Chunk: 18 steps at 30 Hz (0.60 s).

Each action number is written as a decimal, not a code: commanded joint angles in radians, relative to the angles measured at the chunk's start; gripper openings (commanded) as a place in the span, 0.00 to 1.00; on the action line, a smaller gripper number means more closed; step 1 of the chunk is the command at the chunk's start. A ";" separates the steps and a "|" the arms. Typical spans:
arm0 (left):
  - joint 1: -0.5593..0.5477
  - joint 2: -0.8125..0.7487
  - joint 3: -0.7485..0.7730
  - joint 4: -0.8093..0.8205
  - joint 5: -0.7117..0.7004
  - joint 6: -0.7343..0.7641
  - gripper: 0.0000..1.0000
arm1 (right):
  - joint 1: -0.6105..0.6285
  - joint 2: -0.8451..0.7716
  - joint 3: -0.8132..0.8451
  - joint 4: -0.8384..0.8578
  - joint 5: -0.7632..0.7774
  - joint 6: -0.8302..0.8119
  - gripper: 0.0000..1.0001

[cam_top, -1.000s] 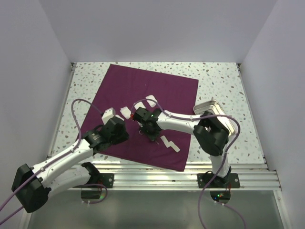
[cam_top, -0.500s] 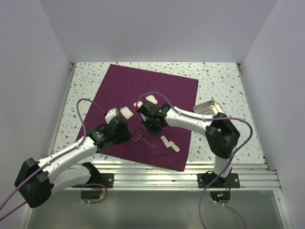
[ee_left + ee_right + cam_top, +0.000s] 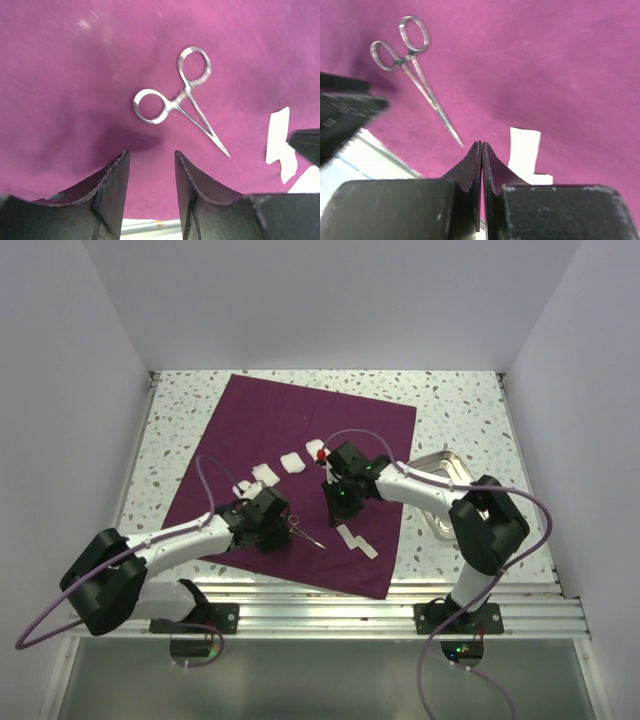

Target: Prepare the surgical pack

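Note:
The dark purple cloth (image 3: pixel 300 430) of the surgical pack lies spread flat on the table. A thin metal clamp (image 3: pixel 305 531) rests on its near part, also seen in the left wrist view (image 3: pixel 177 102) and the right wrist view (image 3: pixel 415 70). My left gripper (image 3: pixel 280 529) is open and empty, low over the cloth just left of the clamp's rings. My right gripper (image 3: pixel 336 506) is shut and empty, hovering right of the clamp's tip (image 3: pixel 481 143). Small white gauze squares (image 3: pixel 292 461) lie in a row farther back. A white zigzag strip (image 3: pixel 355 540) lies near the clamp.
A silver metal tray (image 3: pixel 445 480) sits on the speckled table to the right of the cloth, partly under the right arm. The table's near edge is a metal rail (image 3: pixel 380 605). White walls enclose the other three sides.
My right gripper has drawn back to the right and away from the clamp, which now lies uncovered on the cloth. My left gripper has moved right, up to the clamp.

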 commanded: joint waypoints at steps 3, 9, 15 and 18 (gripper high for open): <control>-0.033 0.036 0.073 -0.027 -0.053 -0.153 0.45 | 0.016 -0.015 -0.019 0.137 -0.122 0.032 0.05; -0.034 0.025 0.042 0.009 -0.070 -0.235 0.44 | 0.016 -0.018 -0.010 0.153 -0.133 0.021 0.06; -0.016 0.027 0.047 0.019 -0.108 -0.255 0.41 | 0.016 0.035 0.008 0.194 -0.173 0.039 0.02; -0.011 0.030 0.038 0.019 -0.111 -0.262 0.41 | 0.016 0.052 0.024 0.208 -0.190 0.052 0.02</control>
